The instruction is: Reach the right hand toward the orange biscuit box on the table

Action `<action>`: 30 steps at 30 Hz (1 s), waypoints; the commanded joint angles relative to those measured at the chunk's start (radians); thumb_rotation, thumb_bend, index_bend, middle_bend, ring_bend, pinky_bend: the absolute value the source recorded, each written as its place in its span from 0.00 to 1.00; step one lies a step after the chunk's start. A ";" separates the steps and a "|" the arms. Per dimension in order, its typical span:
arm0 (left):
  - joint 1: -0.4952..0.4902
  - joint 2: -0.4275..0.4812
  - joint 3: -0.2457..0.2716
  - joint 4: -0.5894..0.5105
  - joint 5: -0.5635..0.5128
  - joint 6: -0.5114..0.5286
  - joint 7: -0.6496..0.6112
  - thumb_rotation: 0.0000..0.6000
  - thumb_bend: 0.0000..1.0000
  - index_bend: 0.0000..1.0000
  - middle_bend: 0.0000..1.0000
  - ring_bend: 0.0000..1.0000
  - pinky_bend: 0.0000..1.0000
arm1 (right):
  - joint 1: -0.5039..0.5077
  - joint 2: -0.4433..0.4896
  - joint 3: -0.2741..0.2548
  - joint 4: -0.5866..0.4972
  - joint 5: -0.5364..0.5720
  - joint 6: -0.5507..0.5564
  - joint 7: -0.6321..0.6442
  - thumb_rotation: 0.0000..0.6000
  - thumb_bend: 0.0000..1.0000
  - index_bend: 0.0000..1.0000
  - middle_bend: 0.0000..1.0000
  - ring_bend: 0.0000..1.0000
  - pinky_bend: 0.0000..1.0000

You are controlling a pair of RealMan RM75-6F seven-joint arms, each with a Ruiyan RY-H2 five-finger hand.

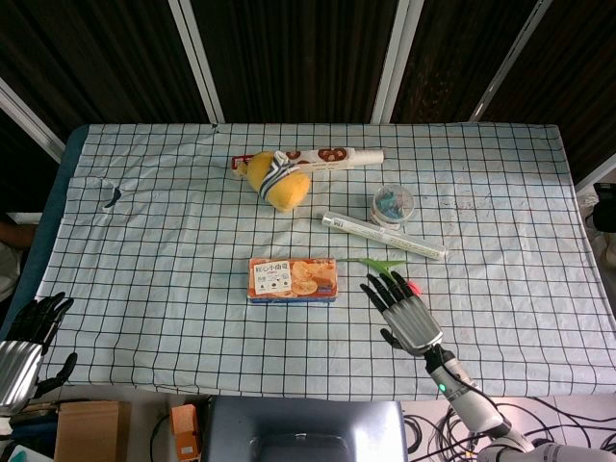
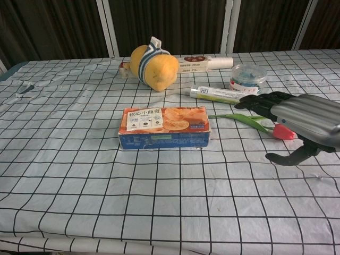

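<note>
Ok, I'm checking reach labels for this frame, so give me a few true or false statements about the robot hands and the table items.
1. The right robot hand holds the orange rectangular biscuit box. False: it is open, beside the box and apart from it.
2. A red artificial tulip with a green stem lies partly under that hand. True.
3. The yellow plush toy with a striped band sits on the box. False: it lies farther back on the checked tablecloth.
4. The left robot hand is at the table's near left edge. True.
</note>
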 commanded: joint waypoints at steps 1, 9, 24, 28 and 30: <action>0.002 0.001 0.001 0.001 -0.001 0.002 -0.002 1.00 0.41 0.00 0.00 0.01 0.00 | 0.002 -0.002 0.002 0.000 0.003 -0.005 -0.004 1.00 0.25 0.00 0.00 0.00 0.03; 0.002 0.002 0.005 0.006 0.021 0.011 -0.009 1.00 0.42 0.00 0.00 0.01 0.00 | 0.012 -0.008 0.009 -0.012 0.013 -0.020 -0.050 1.00 0.25 0.00 0.00 0.00 0.03; 0.005 -0.002 0.004 0.005 0.016 0.010 0.000 1.00 0.42 0.00 0.00 0.01 0.00 | 0.153 -0.038 0.122 -0.070 0.236 -0.214 -0.214 1.00 0.29 0.01 0.92 0.96 0.97; 0.011 0.001 0.002 0.006 0.019 0.027 -0.009 1.00 0.42 0.00 0.00 0.01 0.00 | 0.202 -0.045 0.147 -0.103 0.377 -0.251 -0.289 1.00 0.36 0.12 1.00 1.00 1.00; 0.015 0.003 0.000 0.009 0.018 0.035 -0.019 1.00 0.42 0.00 0.00 0.01 0.00 | 0.216 -0.049 0.148 -0.110 0.414 -0.252 -0.308 1.00 0.39 0.15 1.00 1.00 1.00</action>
